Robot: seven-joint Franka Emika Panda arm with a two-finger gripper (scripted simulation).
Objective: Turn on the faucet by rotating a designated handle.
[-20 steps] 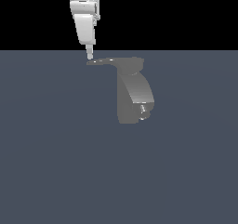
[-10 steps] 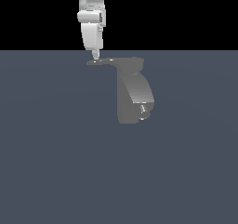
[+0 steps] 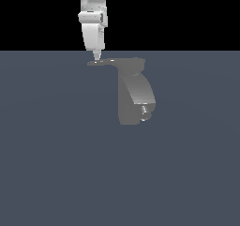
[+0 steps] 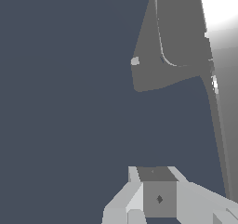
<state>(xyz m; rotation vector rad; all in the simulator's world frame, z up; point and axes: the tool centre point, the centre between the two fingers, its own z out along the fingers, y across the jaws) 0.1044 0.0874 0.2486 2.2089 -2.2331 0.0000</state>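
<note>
The matte grey faucet stands on the dark floor, with a small shiny nozzle low on its body. Its round cap carries the handle, a thin flat blade pointing to the exterior view's left. My gripper hangs straight down with its fingers together and its tips at the blade's outer end, holding nothing. In the wrist view the faucet body, the nozzle and the blade, seen as a thin strip, lie beyond my fingers.
A flat dark grey-blue floor surrounds the faucet. Above the horizon the background is black. The white arm comes down from the top of the exterior view.
My gripper has moved a little to the exterior view's right and now sits behind the handle's tip. The handle and faucet look unmoved.
</note>
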